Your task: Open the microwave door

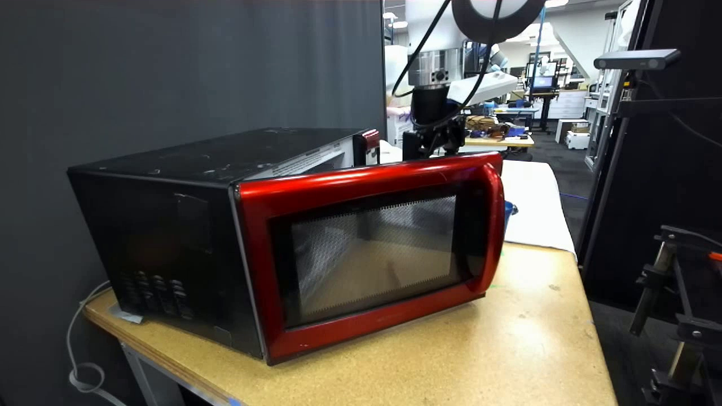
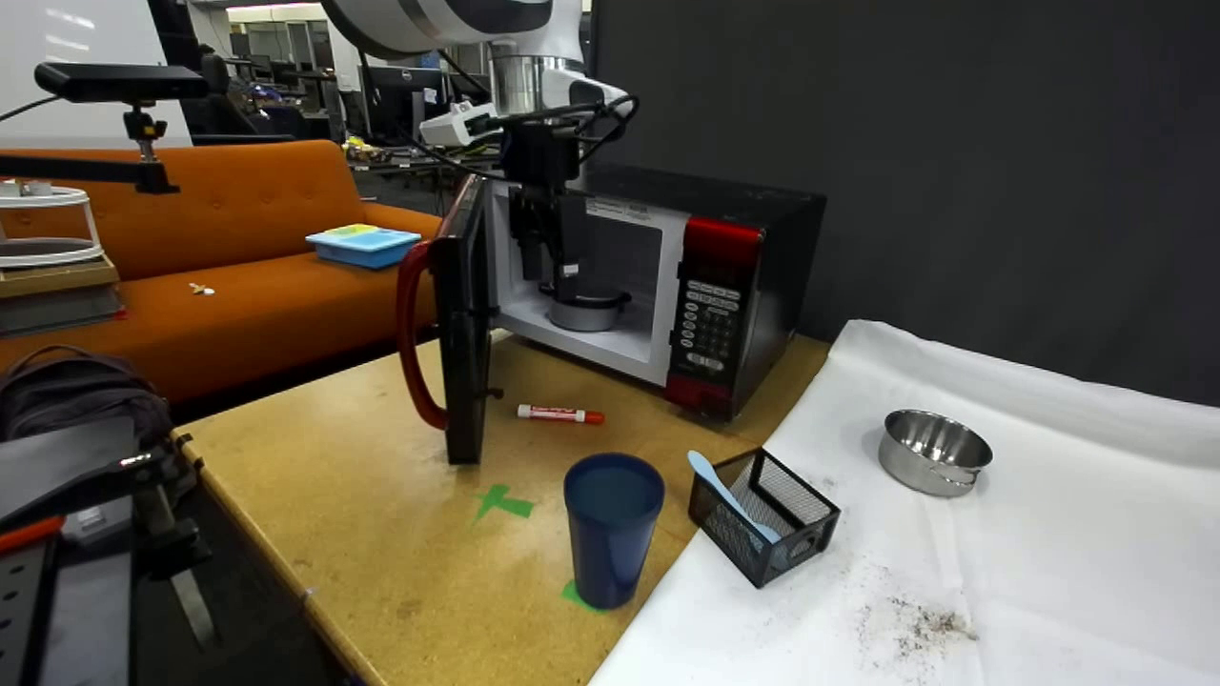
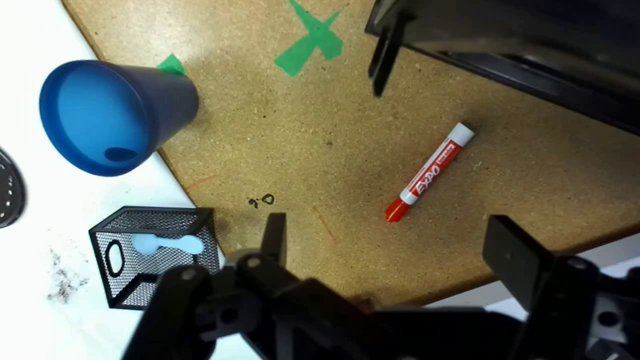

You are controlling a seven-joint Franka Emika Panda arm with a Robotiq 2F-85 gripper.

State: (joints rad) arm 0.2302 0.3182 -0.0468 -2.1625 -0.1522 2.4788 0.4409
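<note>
The black and red microwave point(image 1: 152, 242) stands on the wooden table; its keypad front point(image 2: 710, 319) shows in an exterior view. The microwave door point(image 1: 372, 259) is swung wide open. It appears nearly edge-on in an exterior view point(image 2: 467, 333), with its curved red handle on the outer side. Its dark lower edge point(image 3: 525, 65) shows at the top right of the wrist view. My gripper point(image 2: 550, 270) points down in front of the open cavity, beside the door's inner side. Its fingers point(image 3: 387, 225) are apart with nothing between them. In an exterior view the door hides the fingertips.
A grey pot point(image 2: 583, 312) sits inside the microwave. A red and white marker point(image 2: 560, 413) lies on the table near the door. A blue cup point(image 2: 613, 534), a black mesh basket point(image 2: 805, 543) with a light blue spoon, and a steel bowl point(image 2: 934, 457) stand farther right.
</note>
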